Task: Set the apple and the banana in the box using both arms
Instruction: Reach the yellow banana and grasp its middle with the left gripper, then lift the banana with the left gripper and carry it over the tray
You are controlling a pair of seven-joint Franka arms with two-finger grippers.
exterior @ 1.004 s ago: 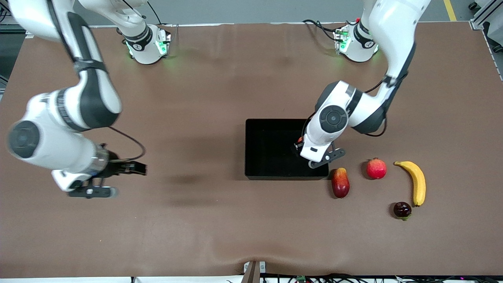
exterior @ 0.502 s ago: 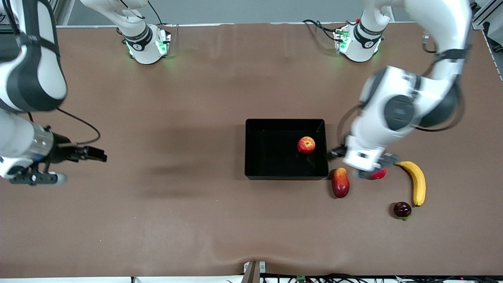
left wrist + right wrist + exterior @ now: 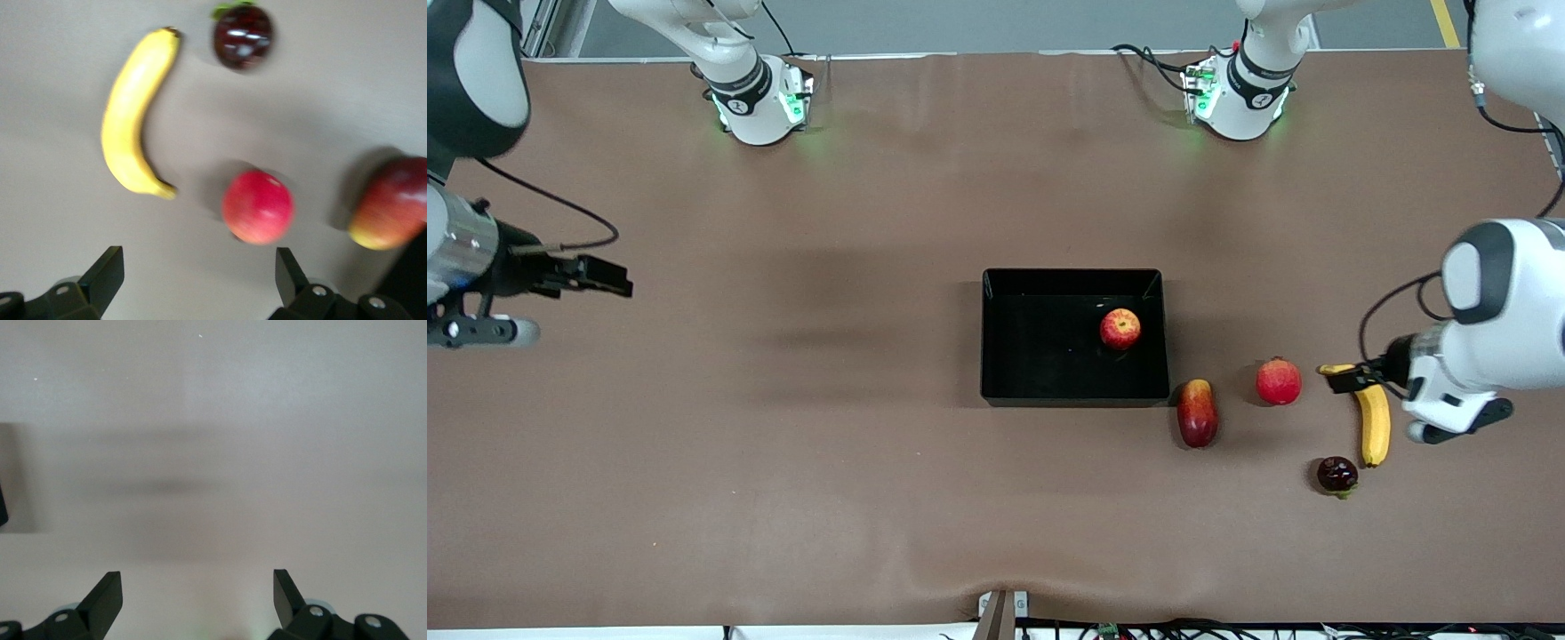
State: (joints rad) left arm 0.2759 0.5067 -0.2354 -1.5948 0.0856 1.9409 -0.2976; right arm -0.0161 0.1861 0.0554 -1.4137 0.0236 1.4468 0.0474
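Apple [image 3: 1120,328] is found resting inside the box [image 3: 1000,338], close to the wall toward the left arm's end of the table. It is not touched by either gripper. The box stands near the middle of the table [image 3: 871,498].

The banana [image 3: 1375,423] is seen lying on the table, well apart from the box, toward the left arm's end. Its upper tip is partly covered in the front view by the left gripper's black fingers. In the left wrist view the banana [image 3: 133,113] lies clear of both fingertips.

The left gripper [image 3: 200,283] is held in the air over the table by the banana's upper tip. Its fingers are spread wide and nothing is gripped.

The right gripper [image 3: 197,600] is held over bare table at the right arm's end, well apart from the box. Its fingers are likewise spread apart and empty.

Three other fruits are noted on the table. A mango [image 3: 1197,412] lies just beside the box's near corner. A red ball [image 3: 1279,380] sits between the mango and the banana. A dark plum [image 3: 1337,475] rests near the banana's lower tip, nearer to the front camera than the ball.
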